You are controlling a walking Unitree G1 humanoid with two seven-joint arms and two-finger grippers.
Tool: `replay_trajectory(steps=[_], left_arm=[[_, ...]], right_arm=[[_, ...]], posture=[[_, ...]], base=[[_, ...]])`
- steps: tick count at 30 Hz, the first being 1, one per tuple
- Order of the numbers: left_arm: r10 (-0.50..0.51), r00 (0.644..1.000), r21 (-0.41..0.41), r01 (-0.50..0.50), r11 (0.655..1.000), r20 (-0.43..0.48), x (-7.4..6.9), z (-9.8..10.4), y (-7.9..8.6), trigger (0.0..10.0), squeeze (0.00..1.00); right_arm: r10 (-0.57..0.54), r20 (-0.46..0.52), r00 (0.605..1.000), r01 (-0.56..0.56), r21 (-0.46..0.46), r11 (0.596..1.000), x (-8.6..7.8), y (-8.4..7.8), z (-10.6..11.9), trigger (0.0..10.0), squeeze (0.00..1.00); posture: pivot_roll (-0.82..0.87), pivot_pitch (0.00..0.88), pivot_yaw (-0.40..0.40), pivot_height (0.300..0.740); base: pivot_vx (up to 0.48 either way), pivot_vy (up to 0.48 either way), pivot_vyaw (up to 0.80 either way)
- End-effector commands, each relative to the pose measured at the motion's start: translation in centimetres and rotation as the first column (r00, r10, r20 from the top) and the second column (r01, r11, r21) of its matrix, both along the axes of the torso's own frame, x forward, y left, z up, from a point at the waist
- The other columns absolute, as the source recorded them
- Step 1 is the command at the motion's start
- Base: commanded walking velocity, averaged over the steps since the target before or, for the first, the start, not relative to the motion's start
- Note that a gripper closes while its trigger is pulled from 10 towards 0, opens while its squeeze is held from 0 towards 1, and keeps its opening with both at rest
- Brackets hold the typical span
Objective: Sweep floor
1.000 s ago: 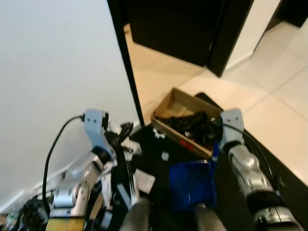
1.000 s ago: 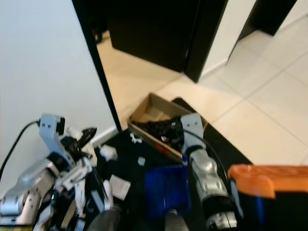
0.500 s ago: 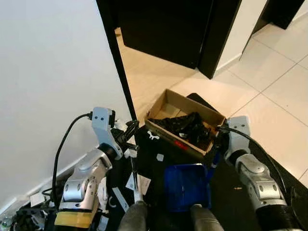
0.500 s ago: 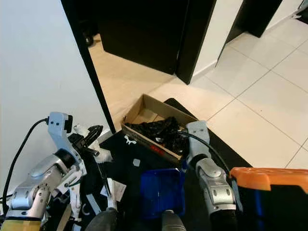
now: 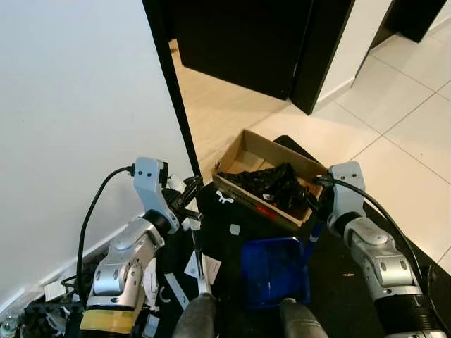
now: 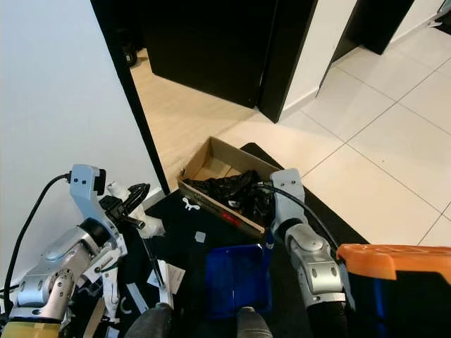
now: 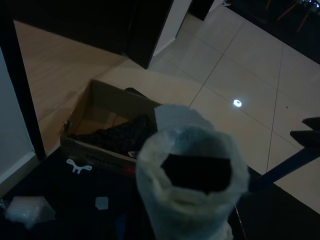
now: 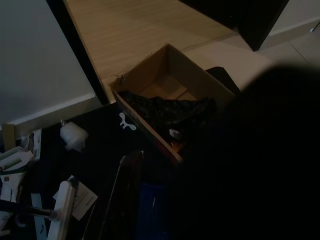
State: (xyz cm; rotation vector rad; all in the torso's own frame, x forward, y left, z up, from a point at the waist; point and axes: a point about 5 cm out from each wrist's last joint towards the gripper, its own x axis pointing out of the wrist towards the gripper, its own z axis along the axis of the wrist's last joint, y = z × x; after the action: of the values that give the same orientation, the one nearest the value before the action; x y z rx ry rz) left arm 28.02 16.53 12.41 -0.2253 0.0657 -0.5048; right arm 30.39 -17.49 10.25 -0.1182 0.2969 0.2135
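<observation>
- Nearest, a blue dustpan (image 5: 275, 271) lies on a black mat (image 5: 232, 211), just in front of the robot's body and between its two arms.
- Beside it on the robot's left, scraps of white paper (image 5: 199, 266) litter the mat, and a thin dark broom handle (image 6: 149, 262) slants over them.
- Up from there, the left gripper (image 5: 189, 191) sits at the top of that handle by the white wall (image 5: 77, 105); its black fingers seem closed around a padded white grip (image 7: 192, 175), though the view is too cluttered to be sure.
- On the other side, the right gripper (image 5: 317, 204) is at the near corner of a cardboard box (image 5: 246, 144), above the dustpan's blue handle (image 5: 313, 229); I cannot tell whether its fingers are apart or together.
- That box rests on the far edge of the mat and holds a crumpled black bag (image 5: 271, 184).
- Farther off, pale floor (image 5: 225, 105) runs to a dark door (image 5: 246, 42).
</observation>
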Motion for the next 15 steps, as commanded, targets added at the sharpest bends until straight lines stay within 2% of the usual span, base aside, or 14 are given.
replay_trajectory(steps=[1, 7, 8, 9, 10, 11, 15], left_arm=[[-0.001, 1.0, -0.004, 0.001, 1.0, 0.007, -0.04, -0.12, -0.12, 10.0, 0.0], [-0.003, 1.0, -0.006, 0.003, 1.0, 0.008, -0.02, -0.15, -0.24, 10.0, 0.0], [-0.002, 1.0, -0.007, 0.002, 1.0, 0.007, -0.03, -0.17, -0.25, 10.0, 0.0], [-0.002, 1.0, -0.008, 0.002, 1.0, 0.007, -0.04, -0.19, -0.27, 10.0, 0.0], [-0.002, 1.0, -0.008, 0.002, 1.0, 0.007, -0.06, -0.19, -0.27, 10.0, 0.0], [-0.002, 1.0, -0.008, 0.002, 1.0, 0.007, -0.07, -0.19, -0.26, 10.0, 0.0], [0.0, 1.0, -0.008, 0.0, 1.0, 0.008, -0.06, -0.2, -0.22, 10.0, 0.0]], right_arm=[[0.012, 0.001, 1.0, -0.012, 0.003, 1.0, -0.05, 0.1, 0.46, 10.0, 0.0], [0.028, -0.014, 1.0, -0.028, 0.007, 1.0, -0.22, 0.24, 0.72, 10.0, 0.0], [0.032, -0.024, 0.999, -0.032, 0.006, 0.999, -0.31, 0.29, 0.57, 4.9, 0.0], [0.034, -0.031, 0.999, -0.034, 0.005, 0.999, -0.38, 0.32, 0.47, 4.9, 0.0], [0.033, -0.039, 0.999, -0.033, 0.005, 0.999, -0.44, 0.32, 0.42, 2.2, 0.0], [0.031, -0.045, 0.999, -0.03, 0.007, 1.0, -0.46, 0.32, 0.41, 0.0, 0.0], [0.028, -0.055, 0.998, -0.027, 0.009, 1.0, -0.46, 0.31, 0.47, 0.0, 0.0]], posture=[[0.1, 0.173, 0.016, 0.74], [0.1, 0.174, 0.013, 0.74], [0.1, 0.174, 0.012, 0.74], [0.1, 0.174, 0.012, 0.74], [0.1, 0.174, 0.011, 0.74], [0.1, 0.174, 0.011, 0.74], [0.1, 0.174, 0.01, 0.74]], base=[[0.0, 0.0, 0.0], [0.0, 0.0, 0.0], [0.0, 0.0, 0.0], [0.0, 0.0, 0.0], [0.0, 0.0, 0.0], [0.0, 0.0, 0.0], [0.0, 0.0, 0.0]])
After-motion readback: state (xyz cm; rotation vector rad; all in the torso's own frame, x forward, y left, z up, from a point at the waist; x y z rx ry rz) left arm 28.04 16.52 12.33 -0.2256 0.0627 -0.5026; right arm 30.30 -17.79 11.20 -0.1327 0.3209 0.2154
